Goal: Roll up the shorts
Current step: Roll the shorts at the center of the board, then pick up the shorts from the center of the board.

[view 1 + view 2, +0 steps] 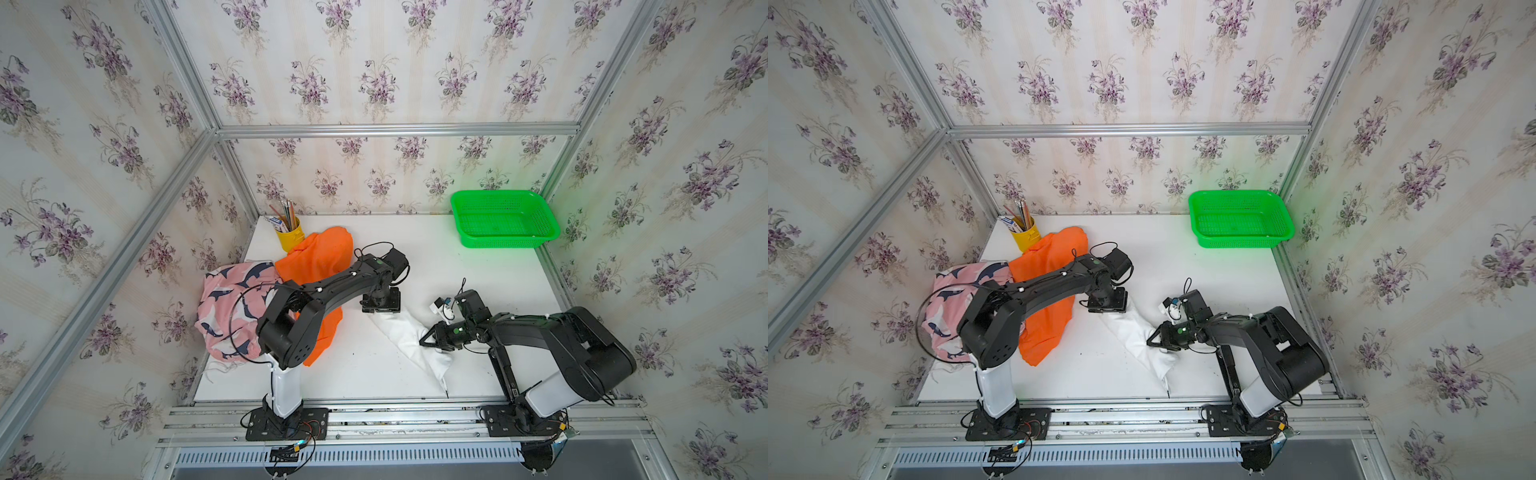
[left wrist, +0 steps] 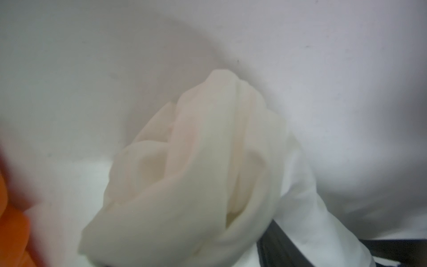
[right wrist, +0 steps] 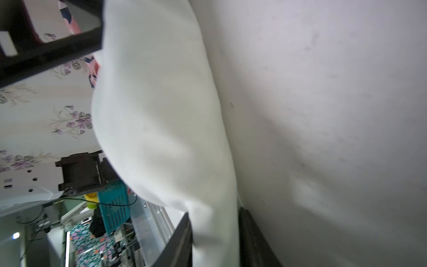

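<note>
White shorts are lying as a long, twisted strip on the white surface, stretching from one end effector to the other. The far end is sitting right under the left end effector, which is pointing down at it. In the left wrist view that end is showing as a bunched wad just past a dark finger. Cannot tell whether this end effector is clenching the cloth or has released it.

The right end effector is lying low and sideways, tips touching the strip near its other end. In the right wrist view the cloth is running between the two fingers, which are standing apart. Cannot tell if they are pinching it or just straddling it.

Orange shorts are lying crumpled just beside the left end effector, partly under the left arm. The pink shark-print shorts are heaped further out, touching the orange pair. A yellow cup of pencils is standing at the orange pair's far edge. A green basket is sitting well apart from both end effectors, beyond the right one.
</note>
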### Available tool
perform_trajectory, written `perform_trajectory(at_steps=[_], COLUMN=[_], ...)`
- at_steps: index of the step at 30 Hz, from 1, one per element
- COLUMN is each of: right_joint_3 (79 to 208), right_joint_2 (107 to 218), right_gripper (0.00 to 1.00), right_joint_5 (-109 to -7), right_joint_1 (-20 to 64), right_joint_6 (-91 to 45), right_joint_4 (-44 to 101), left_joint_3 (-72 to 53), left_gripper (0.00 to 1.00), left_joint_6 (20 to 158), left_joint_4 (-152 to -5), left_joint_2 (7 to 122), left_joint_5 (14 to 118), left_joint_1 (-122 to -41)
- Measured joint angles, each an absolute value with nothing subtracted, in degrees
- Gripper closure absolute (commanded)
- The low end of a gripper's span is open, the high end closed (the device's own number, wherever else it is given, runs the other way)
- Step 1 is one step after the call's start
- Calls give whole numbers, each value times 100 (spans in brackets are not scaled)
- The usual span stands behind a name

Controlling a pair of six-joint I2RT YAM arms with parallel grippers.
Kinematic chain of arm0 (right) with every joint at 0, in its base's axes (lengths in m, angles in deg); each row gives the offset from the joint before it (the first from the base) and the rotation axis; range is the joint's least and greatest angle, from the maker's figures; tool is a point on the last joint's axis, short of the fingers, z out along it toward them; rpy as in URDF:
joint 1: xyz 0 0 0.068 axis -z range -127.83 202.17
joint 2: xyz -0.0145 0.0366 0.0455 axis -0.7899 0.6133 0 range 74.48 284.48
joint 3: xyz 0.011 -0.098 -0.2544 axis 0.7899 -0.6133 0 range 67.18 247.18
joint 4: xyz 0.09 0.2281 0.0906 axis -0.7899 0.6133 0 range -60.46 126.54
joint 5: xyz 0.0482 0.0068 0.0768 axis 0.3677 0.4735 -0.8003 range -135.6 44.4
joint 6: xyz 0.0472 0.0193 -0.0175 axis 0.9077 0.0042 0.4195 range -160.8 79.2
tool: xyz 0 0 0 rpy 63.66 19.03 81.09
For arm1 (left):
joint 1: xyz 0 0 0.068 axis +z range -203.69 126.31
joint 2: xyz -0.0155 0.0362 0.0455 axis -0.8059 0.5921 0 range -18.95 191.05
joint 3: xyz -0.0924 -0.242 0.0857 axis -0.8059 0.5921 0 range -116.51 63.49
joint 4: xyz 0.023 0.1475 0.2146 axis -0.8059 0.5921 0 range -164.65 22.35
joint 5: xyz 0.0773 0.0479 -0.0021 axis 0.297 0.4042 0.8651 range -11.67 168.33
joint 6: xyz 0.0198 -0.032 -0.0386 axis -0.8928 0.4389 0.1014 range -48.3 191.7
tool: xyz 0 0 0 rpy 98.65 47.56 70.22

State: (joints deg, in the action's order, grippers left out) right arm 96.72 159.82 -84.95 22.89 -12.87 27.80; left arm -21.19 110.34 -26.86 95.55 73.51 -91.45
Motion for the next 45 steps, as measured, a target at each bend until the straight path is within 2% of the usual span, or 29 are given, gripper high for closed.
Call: perform_trajectory(at_steps=[2,5,9,12,16,20,25,26,28,29,31,37,41,42,43,45], right_joint_3=[9795,10031,10175,10149,10573,11462,12485,12715,13102,13276,13613,14288,14404,14409,14413,14470], right_joint_2=[15486,14662,14098,14054,14074,14373,15263,15525,16021,16264,16738,17923,18526,18627,18710,18808], right_gripper=[48,45,49,49,42,31,25,22,6,2,1,3,12,16,25,50], right_joint_5=[-8060,-7452,-6810,-6058,-5300,-4939,-5140,-5251,-5472,-5610,-5850,-6145,-6159,-6180,-6224,-6331], right_joint_1=[2287,2132,1345,779,394,370,392,425,519,578,657,799,834,838,849,869], right_joint_6=[-1421,-1541,-1484,-1185,-1054,-1233,-1880,-2026,-2295,-2413,-2647,-3053,-3189,-3204,-3217,-3237], right_joint_4=[3270,4026,4671,5093,5713,6120,6522,6559,6612,6647,6741,6975,7132,7145,7147,7160], left_joint_3=[-2215,-2290,-2307,-2294,-2183,-2158,-2174,-2152,-2049,-1960,-1748,-1053,-633,-530,-427,-270], left_gripper=[50,51,50,43,28,24,23,23,22,22,21,21,21,21,21,21], left_joint_6=[10955,10878,10830,10813,10773,10662,10513,10507,10463,10443,10422,10373,10365,10365,10365,10365], left_joint_4=[-2723,-2721,-2714,-2730,-2745,-2627,-2446,-2406,-2352,-2330,-2293,-2190,-2175,-2185,-2168,-2142], left_joint_2=[9760,9861,9889,9867,9666,9249,8685,8558,8296,8138,7813,6888,6385,6270,6145,5876], left_joint_5=[7312,7260,7216,7220,7301,7461,7668,7706,7780,7815,7848,7924,7961,7963,7963,7966], left_joint_1=[-9108,-9082,-9069,-9064,-9053,-9053,-8981,-8940,-8861,-8813,-8726,-8553,-8437,-8402,-8369,-8299])
